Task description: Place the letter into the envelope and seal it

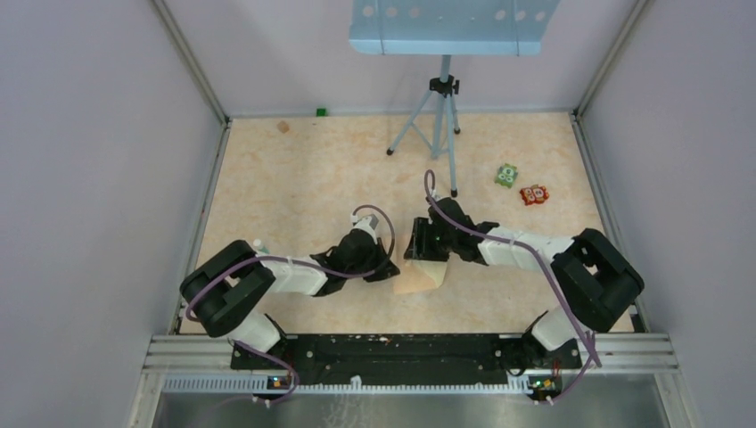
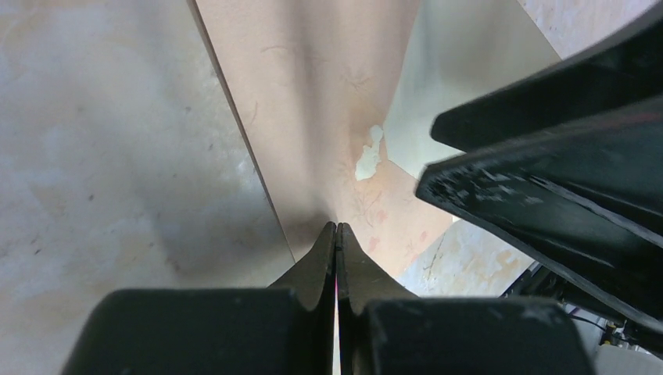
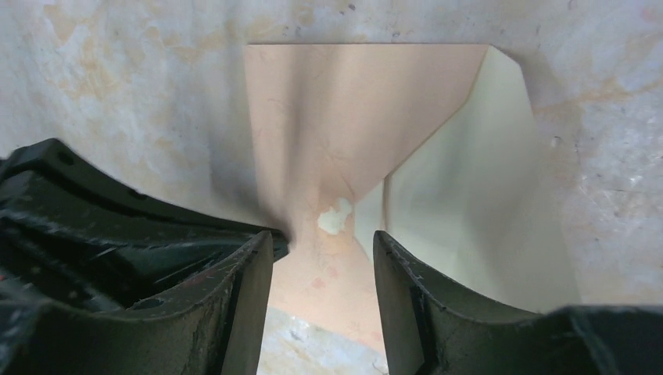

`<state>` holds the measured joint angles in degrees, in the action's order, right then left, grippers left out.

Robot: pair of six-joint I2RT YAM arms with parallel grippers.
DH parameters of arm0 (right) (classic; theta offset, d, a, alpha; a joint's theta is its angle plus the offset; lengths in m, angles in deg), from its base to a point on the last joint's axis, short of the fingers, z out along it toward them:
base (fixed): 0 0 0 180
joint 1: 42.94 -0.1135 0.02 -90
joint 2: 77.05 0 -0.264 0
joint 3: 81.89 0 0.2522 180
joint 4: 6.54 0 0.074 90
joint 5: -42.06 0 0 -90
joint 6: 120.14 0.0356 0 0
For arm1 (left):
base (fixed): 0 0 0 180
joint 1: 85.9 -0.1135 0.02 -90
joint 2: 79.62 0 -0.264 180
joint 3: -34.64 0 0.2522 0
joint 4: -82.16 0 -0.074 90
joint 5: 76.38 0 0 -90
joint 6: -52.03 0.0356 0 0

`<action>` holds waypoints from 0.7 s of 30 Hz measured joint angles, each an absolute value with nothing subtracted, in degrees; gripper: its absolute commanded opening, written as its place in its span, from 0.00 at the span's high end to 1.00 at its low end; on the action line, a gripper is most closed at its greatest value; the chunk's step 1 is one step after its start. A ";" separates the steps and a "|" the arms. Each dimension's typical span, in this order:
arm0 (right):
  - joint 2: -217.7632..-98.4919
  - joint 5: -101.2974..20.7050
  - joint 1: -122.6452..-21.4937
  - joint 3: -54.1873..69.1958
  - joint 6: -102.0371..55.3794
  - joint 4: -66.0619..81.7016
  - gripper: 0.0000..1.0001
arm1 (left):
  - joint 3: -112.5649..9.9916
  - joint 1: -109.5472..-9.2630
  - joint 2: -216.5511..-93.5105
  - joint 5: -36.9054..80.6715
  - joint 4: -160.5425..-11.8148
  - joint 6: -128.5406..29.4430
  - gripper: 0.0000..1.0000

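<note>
The pinkish-tan envelope (image 2: 313, 94) lies between both grippers at the table's middle (image 1: 412, 283). It is creased, with a pale spot (image 3: 335, 219) at its centre. My left gripper (image 2: 336, 228) is shut, and its tips are at the envelope's left edge. The cream letter (image 3: 469, 195) shows to the right of the envelope, partly behind its slanting edge (image 2: 438, 78). My right gripper (image 3: 322, 238) hangs open over the envelope's far part, one finger on each side and neither touching it. In the overhead view the left gripper (image 1: 392, 267) and right gripper (image 1: 417, 252) almost meet.
A tripod (image 1: 437, 125) stands at the back centre under a blue perforated plate (image 1: 450, 22). Two small toys, one green (image 1: 507, 176) and one red (image 1: 534, 194), lie at the right rear. A tiny green block (image 1: 321, 111) sits by the back wall. Walls close in both sides.
</note>
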<state>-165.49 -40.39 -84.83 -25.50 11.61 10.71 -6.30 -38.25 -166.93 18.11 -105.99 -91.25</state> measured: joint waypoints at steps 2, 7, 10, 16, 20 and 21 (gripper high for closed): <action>-163.57 -41.30 -84.83 -24.75 11.46 12.79 0.48 | -7.43 -38.27 -168.16 18.33 -106.01 -91.20 1.00; -157.16 -43.58 -84.63 -22.24 10.48 16.94 0.47 | -10.91 -38.42 -172.22 19.69 -107.21 -91.25 1.00; -152.99 -44.43 -84.04 -21.04 9.82 19.13 0.47 | -12.15 -38.53 -173.34 20.04 -107.28 -91.09 0.98; -145.73 -46.00 -82.84 -20.32 8.20 23.85 0.40 | -15.56 -38.77 -172.70 19.53 -101.37 -89.04 0.76; -141.67 -46.68 -82.12 -20.32 6.76 26.62 0.30 | -17.18 -39.36 -165.60 15.91 -93.33 -87.70 0.58; -140.90 -46.81 -82.03 -20.32 6.37 27.06 0.28 | -17.42 -39.75 -162.52 14.33 -90.27 -87.44 0.53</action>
